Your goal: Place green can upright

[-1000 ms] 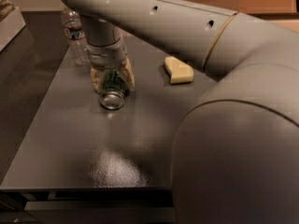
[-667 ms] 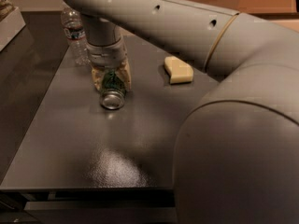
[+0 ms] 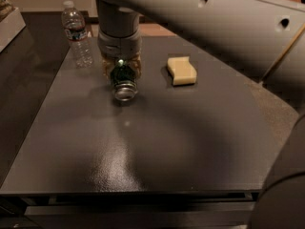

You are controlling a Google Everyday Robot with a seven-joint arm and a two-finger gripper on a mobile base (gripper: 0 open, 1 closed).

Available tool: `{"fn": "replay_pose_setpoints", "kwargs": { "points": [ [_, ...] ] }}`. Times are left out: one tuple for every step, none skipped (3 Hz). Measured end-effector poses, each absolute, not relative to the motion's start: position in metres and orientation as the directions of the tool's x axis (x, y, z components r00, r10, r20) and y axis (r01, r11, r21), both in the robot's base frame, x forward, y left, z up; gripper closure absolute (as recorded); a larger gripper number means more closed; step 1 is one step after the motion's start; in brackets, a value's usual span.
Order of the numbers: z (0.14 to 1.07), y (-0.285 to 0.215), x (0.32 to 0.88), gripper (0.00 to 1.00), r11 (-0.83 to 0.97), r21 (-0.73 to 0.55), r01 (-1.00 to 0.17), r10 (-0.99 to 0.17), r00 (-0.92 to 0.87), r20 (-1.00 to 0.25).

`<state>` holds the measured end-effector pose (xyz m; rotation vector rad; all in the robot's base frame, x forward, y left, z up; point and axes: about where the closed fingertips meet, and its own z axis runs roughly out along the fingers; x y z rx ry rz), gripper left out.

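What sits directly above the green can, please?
The gripper grips the green can from above, fingers at both sides; the can's far end is hidden beneath it.

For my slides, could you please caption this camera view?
Gripper holding the green can tilted over a dark table, between a water bottle and a yellow block.

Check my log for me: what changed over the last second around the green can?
The gripper closed its jaws on the green can and rose slightly, carrying the can along; its silver end still faces the camera, not upright. The water bottle, the pale yellow block and the table stayed put.
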<state>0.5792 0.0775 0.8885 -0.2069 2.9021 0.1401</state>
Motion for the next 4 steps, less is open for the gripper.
{"fn": "replay_pose_setpoints", "kwargs": {
  "points": [
    [0.910, 0.070, 0.573, 1.00, 0.956, 0.101, -0.274, -0.217, -0.898, -0.382],
    [0.916, 0.059, 0.562, 1.00, 0.919, 0.105, -0.379, -0.282, -0.821, -0.497],
    [0.913, 0.050, 0.552, 1.00, 0.879, 0.113, -0.463, -0.316, -0.744, -0.588],
    [0.915, 0.052, 0.547, 1.00, 0.829, 0.138, -0.542, -0.320, -0.661, -0.679]
  ]
}}
